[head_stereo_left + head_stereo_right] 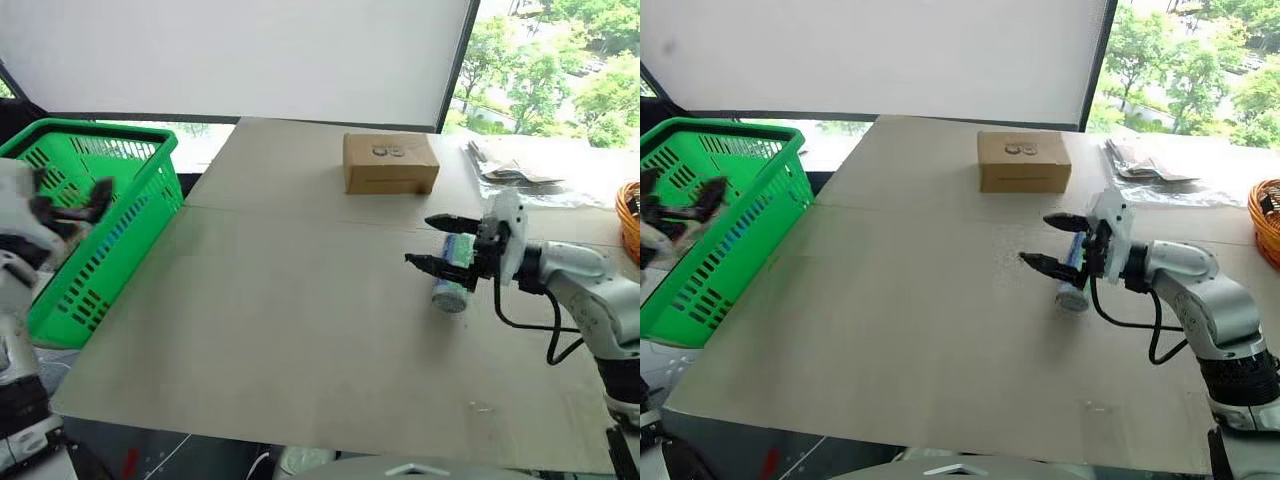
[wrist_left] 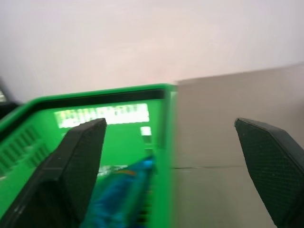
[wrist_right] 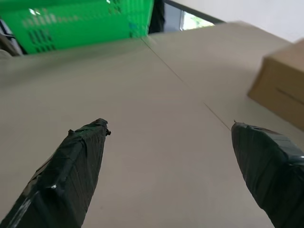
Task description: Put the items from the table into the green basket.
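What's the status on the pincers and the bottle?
Left pincer open over basket. Right pincer open, above bottle lying on table, no grip visible. Box behind, clear of path.

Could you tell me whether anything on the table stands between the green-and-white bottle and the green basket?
Nothing visible does. The bottle lies below the open fingers of the right gripper, and bare table stretches from there to the green basket at its left edge. The cardboard box sits farther back, off that line.
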